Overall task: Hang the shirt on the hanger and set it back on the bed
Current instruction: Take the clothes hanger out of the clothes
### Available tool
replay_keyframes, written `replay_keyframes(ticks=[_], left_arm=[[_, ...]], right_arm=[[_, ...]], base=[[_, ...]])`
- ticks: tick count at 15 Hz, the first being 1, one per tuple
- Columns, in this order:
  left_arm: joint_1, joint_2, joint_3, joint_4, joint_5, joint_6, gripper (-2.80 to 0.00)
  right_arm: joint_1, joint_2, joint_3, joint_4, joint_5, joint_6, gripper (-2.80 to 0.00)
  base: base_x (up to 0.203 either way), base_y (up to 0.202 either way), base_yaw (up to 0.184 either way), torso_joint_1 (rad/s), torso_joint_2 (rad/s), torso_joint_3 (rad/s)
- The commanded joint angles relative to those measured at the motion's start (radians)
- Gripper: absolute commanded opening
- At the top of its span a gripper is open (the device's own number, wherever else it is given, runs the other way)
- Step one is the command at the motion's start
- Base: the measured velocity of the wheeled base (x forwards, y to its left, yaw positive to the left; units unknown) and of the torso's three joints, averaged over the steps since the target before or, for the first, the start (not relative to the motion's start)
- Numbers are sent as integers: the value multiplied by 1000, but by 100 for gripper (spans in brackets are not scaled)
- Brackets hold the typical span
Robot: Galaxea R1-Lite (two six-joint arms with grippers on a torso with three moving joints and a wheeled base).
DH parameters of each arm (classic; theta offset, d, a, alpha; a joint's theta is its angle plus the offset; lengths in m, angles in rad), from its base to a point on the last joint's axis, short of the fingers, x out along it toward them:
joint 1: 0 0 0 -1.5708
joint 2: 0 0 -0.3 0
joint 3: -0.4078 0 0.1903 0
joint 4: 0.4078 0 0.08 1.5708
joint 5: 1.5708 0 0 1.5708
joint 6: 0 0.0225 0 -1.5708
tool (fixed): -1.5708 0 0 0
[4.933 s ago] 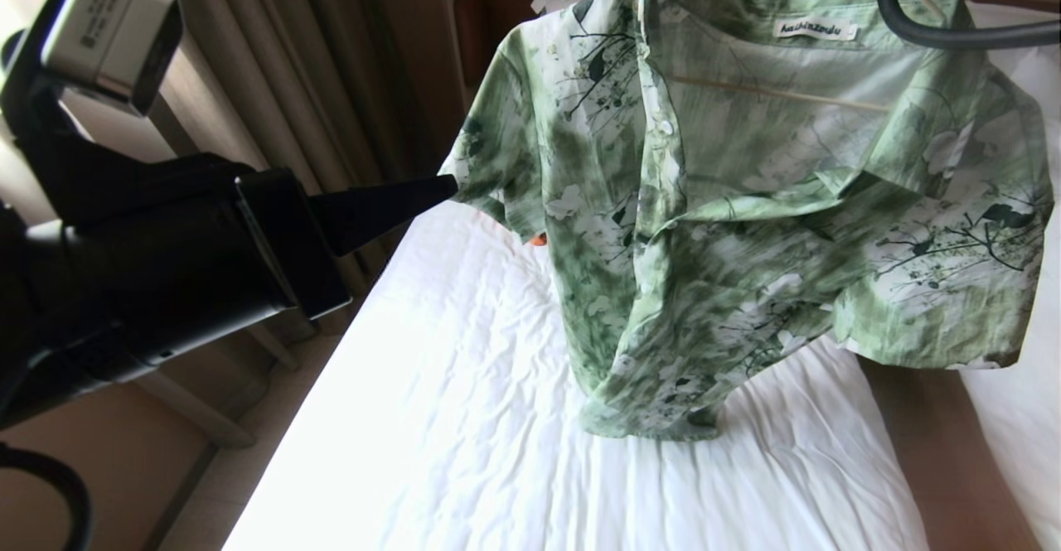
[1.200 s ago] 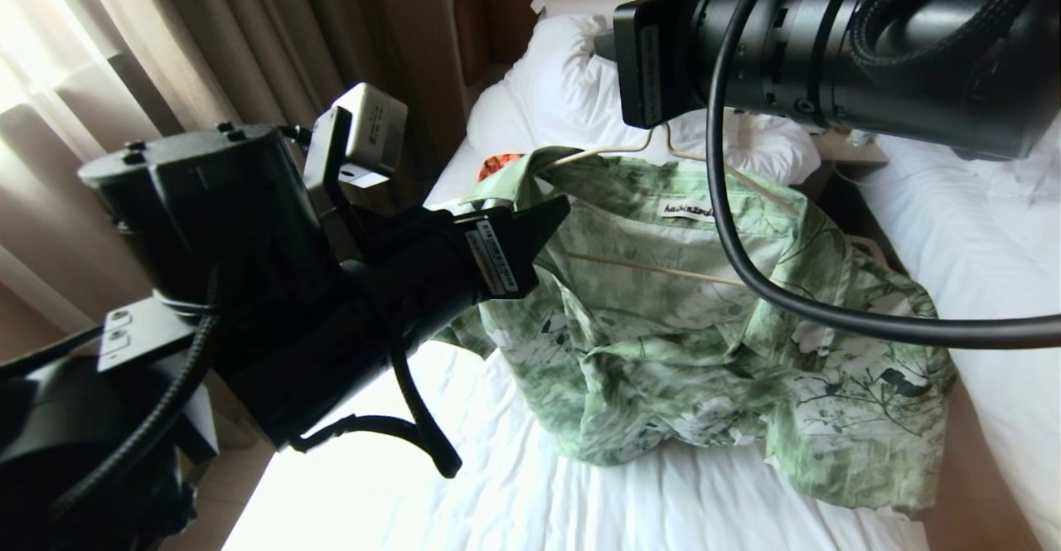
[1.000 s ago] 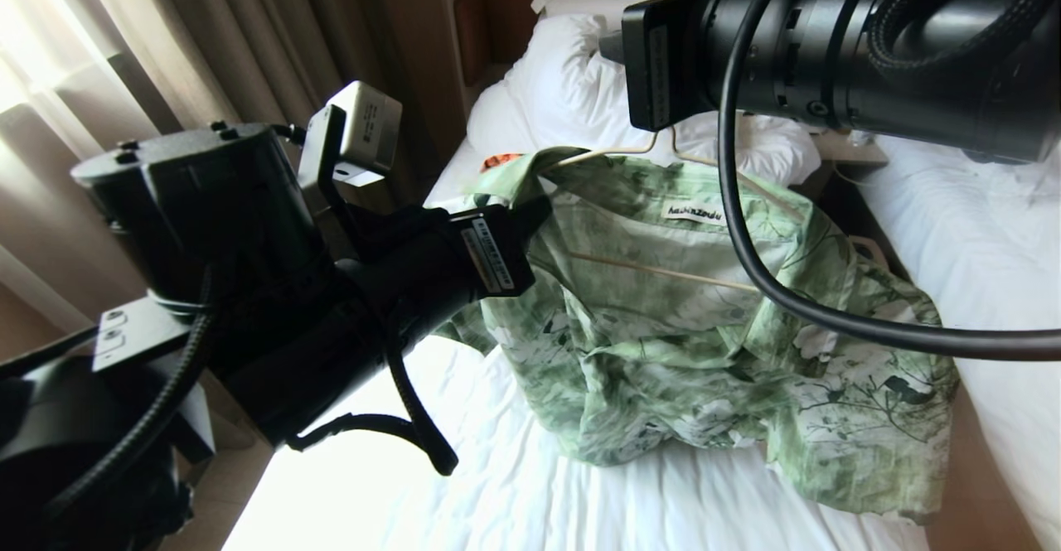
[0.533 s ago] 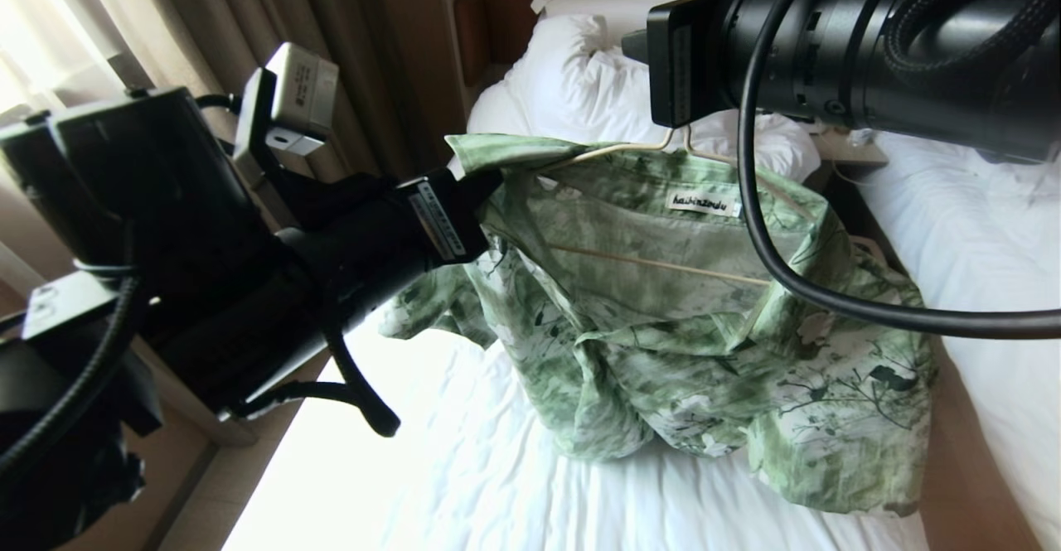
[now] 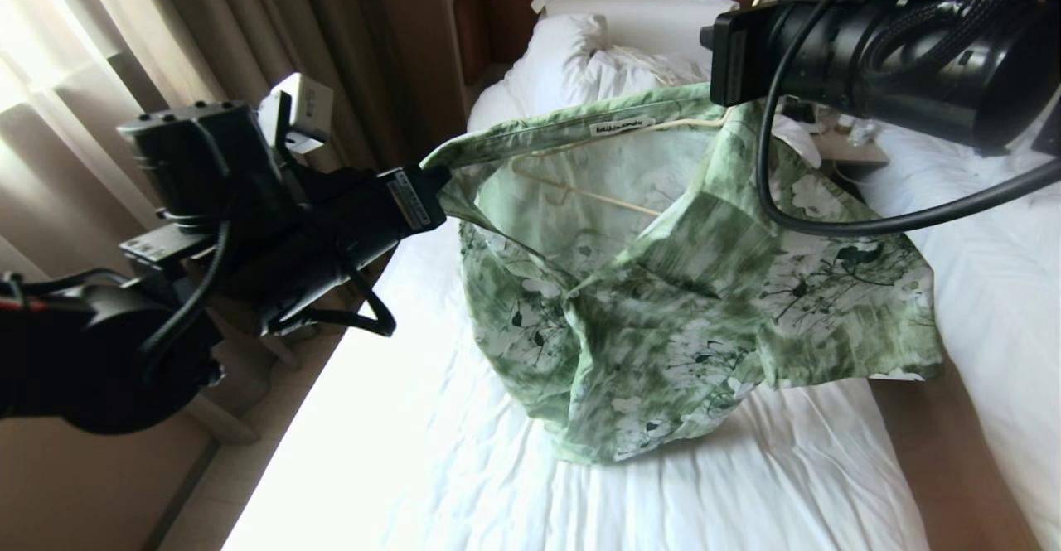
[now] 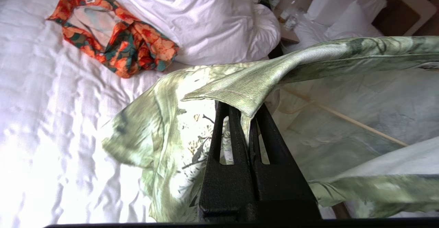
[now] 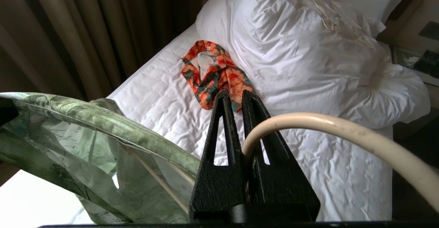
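The left gripper (image 6: 247,118) is clamped on the collar edge of the shirt (image 5: 663,286), its 2 black fingers (image 6: 226,142) pressed together with a fold of light-green cloth pinched between them. In the head view this gripper (image 5: 435,182) sits at the shirt's left end, holding the collar up and stretched taut toward the right. The right gripper (image 7: 240,118), high on the right of the head view, is closed on the hanger (image 7: 308,121): its cream hook curves out from between the 2 fingers in the right wrist view. The hanger's thin frame (image 5: 580,190) shows through the fabric, inside the shirt, just under the collar label.

The shirt hangs between the 2 grippers above the bed (image 5: 497,468), with its lower hem sagging onto the wrinkled white sheet and 1 sleeve spread out to the right, reaching toward the gap beside the second bed (image 5: 1011,302).

1 green shirt and 1 held hanger are in play. 1 orange-and-dark-green garment (image 6: 113,32) lies crumpled on the sheet, touching the big white pillow (image 7: 308,49), well apart from both grippers. A further cream wire shape (image 7: 325,12), possibly another hanger, rests on top of that pillow. Brown curtains (image 5: 249,29) hang along the left side of the bed.
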Motion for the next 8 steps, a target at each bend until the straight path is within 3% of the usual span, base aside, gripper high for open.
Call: replay_keyframes(ticks=[1, 4, 8], left_arm=[[17, 135, -61, -2, 66, -2, -280], [19, 203, -153, -3, 198, 1, -280], [12, 245, -146, -4, 200, 6, -280]], right_arm=[[-14, 57, 1, -51, -3, -1, -280], [23, 71, 53, -69, 1, 0, -280], [43, 104, 52, -71, -1, 0, -280]], base=[[0, 0, 0, 0, 0, 0], [0, 0, 0, 0, 0, 0], [0, 0, 0, 0, 0, 0]])
